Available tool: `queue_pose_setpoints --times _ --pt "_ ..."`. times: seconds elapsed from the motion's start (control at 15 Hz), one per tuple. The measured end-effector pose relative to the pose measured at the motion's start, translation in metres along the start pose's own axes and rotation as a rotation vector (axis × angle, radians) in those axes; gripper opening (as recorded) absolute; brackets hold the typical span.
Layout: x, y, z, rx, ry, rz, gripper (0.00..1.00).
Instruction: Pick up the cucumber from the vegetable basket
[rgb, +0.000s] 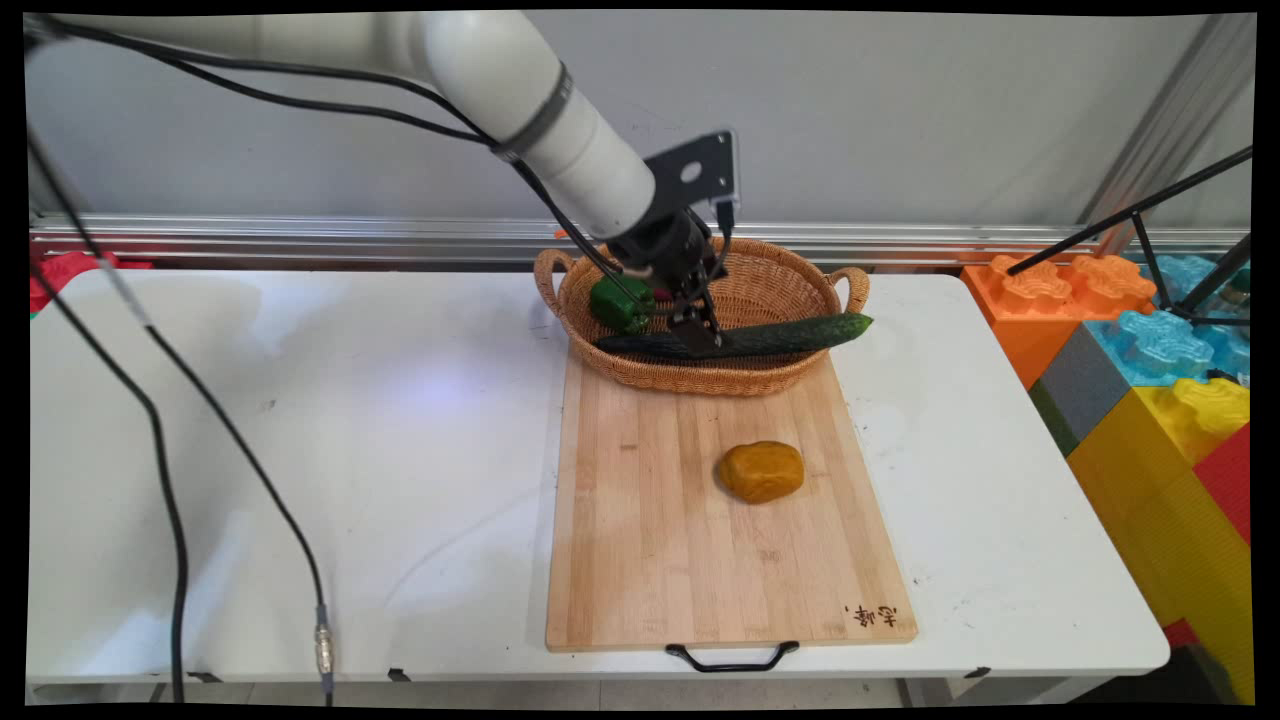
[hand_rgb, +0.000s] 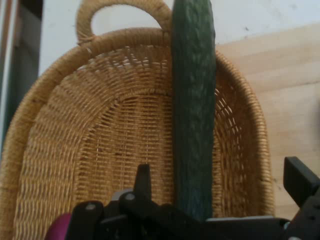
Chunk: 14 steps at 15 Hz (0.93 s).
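Straddling the cucumber (rgb: 790, 335) without touching it, the spread jaws hang over the basket (rgb: 765, 285); a green pepper (rgb: 620, 303) sits at the cucumber's ten o'clock.

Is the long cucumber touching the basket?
Touching. In the main view the cucumber lies across the basket rim; the hand view shows it crossing the rim too.

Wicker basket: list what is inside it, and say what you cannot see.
The wicker basket holds a green pepper at its left, a cucumber lying across its near rim, and something magenta by the claw. The arm covers part of its floor.
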<state>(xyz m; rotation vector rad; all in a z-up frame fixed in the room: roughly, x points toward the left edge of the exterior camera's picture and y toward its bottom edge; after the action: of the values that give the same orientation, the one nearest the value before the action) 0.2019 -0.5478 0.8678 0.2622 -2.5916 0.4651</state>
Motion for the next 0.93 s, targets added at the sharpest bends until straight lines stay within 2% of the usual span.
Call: queue_pose_setpoints --times 0.2,0.47,0.93 --pt "-0.002 -0.008 0.024 -0.016 -0.001 0.033 1.0" --pt "-0.002 -0.017 0.051 -0.017 0.006 0.068 1.0" --pt "0.0 -0.023 0.077 -0.015 0.011 0.1 1.0"
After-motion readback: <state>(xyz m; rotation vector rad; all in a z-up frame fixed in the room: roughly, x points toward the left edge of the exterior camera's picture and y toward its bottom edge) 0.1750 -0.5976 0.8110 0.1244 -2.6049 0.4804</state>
